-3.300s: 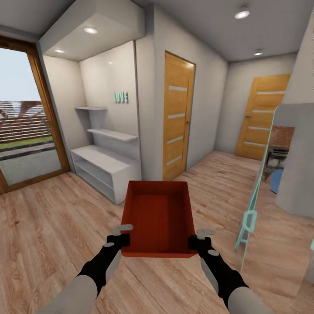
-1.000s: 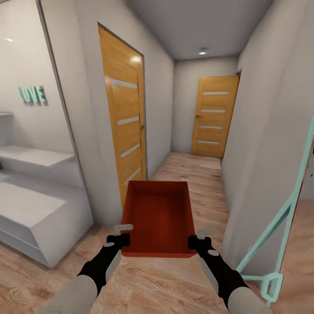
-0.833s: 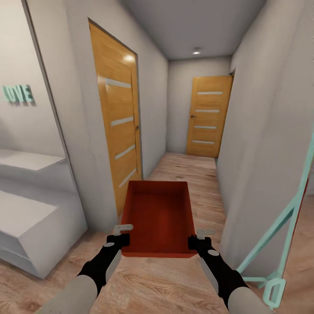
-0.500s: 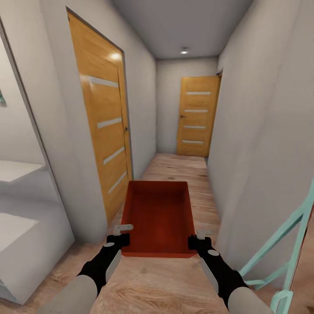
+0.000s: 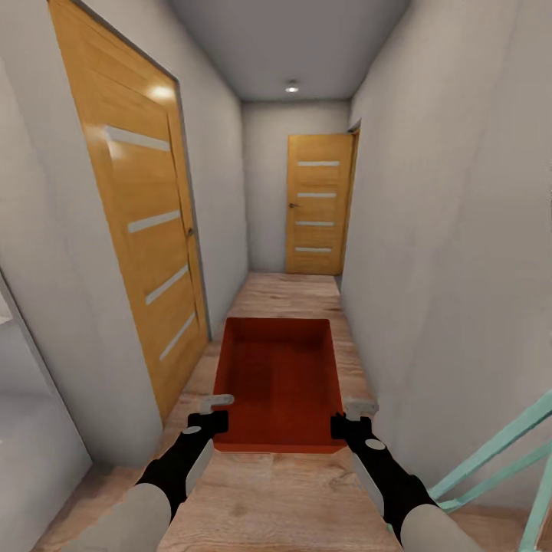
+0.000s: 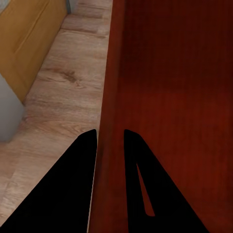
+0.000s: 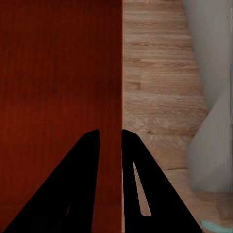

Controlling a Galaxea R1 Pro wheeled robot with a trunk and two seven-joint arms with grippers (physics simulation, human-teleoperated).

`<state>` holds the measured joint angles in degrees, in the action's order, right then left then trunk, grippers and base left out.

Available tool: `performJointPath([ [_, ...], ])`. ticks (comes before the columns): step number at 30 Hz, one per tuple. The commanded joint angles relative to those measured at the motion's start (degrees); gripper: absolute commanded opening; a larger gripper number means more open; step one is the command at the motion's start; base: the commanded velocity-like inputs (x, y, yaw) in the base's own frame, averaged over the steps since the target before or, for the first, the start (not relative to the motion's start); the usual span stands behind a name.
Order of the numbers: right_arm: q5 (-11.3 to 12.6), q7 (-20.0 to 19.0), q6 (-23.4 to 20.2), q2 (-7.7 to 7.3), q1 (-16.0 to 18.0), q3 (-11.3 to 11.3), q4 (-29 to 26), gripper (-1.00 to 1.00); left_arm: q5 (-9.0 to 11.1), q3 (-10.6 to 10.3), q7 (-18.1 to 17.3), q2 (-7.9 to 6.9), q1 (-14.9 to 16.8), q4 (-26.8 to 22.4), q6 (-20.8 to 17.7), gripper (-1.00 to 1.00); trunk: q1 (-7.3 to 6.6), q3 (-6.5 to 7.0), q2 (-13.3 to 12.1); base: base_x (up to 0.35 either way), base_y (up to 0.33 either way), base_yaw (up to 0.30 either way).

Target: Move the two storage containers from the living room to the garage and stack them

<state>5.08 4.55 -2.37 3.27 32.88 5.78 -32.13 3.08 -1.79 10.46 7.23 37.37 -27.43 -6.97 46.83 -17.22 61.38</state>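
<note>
Overhead, no readable writing anywhere. Orange-red storage container (image 5: 277,379) open-topped and bare inside, carried above the wood plank floor (image 5: 295,291) of a narrow hallway. Left gripper (image 5: 208,410) fingers (image 6: 82,165) nearly closed, pinching the container's left wall. Right gripper (image 5: 351,416) fingers (image 7: 131,160) likewise clamped on its right wall.

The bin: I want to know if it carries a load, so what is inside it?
The bin is empty: bare red bottom and walls. The plank floor directly beneath it is covered.
</note>
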Motion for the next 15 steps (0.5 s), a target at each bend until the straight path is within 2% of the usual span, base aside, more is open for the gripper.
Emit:
performJointPath([
  [1,0.0,0.6,0.1,-0.01,0.1,-1.0,-0.3,-1.00,2.6,2.5,4.3,0.02,0.0,-0.1,-0.4,-1.00,0.04,-0.06,0.0,0.325,0.158,-0.249],
  [6,0.0,0.6,0.1,-0.01,0.1,-1.0,-0.3,-1.00,2.6,2.5,4.3,0.00,0.0,-0.1,-0.4,-1.00,0.04,-0.06,0.0,0.326,0.158,-0.213],
  [15,0.0,0.5,0.1,-0.01,0.1,-0.9,-0.3,-1.00,2.6,2.5,4.3,-0.02,0.0,-0.1,-0.4,-1.00,0.04,-0.06,0.0,0.326,0.126,-0.023],
])
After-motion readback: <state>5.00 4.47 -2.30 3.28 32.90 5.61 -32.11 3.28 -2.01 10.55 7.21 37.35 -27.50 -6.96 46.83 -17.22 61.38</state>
